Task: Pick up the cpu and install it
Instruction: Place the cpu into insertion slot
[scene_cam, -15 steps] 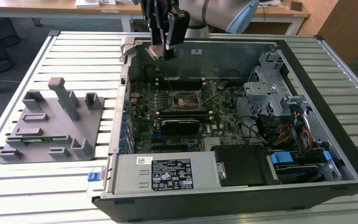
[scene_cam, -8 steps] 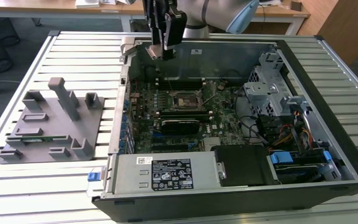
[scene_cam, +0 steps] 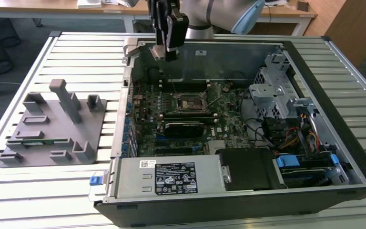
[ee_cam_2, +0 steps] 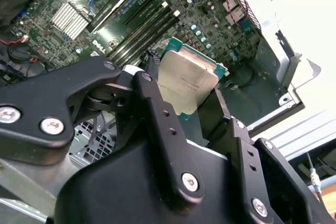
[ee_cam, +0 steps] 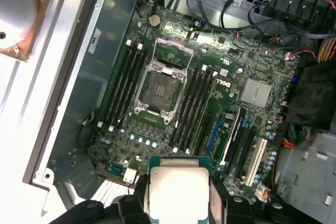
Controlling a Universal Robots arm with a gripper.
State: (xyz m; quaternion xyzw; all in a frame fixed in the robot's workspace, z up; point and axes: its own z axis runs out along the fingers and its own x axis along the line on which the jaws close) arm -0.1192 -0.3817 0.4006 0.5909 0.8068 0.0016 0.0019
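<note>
Cpu (ee_cam: 178, 190) in grip, above the open PC case (scene_cam: 335, 95).
My gripper (scene_cam: 167, 51) is clamped on the cpu's edges, its silver-grey top showing in both wrist views. I hang over the motherboard (ee_cam: 210, 77), well apart from the socket frame (ee_cam: 160, 88).

Arm (scene_cam: 234, 14): pale grey link enters at top of exterior view and runs toward exterior view's left, ending in black wrist block. Gripper (scene_cam: 164, 54) hangs from block, pointing straight down, raised, tips touching no surface. In both wrist views: two black fingers (ee_cam_2: 157, 114) clamp opposite edges of cpu (ee_cam_2: 186, 85). Chip sits flat between tips, metal top toward wrist cameras. Finger links black, angular, pinned with silver screws; both links splay outward from gripper body.
</note>
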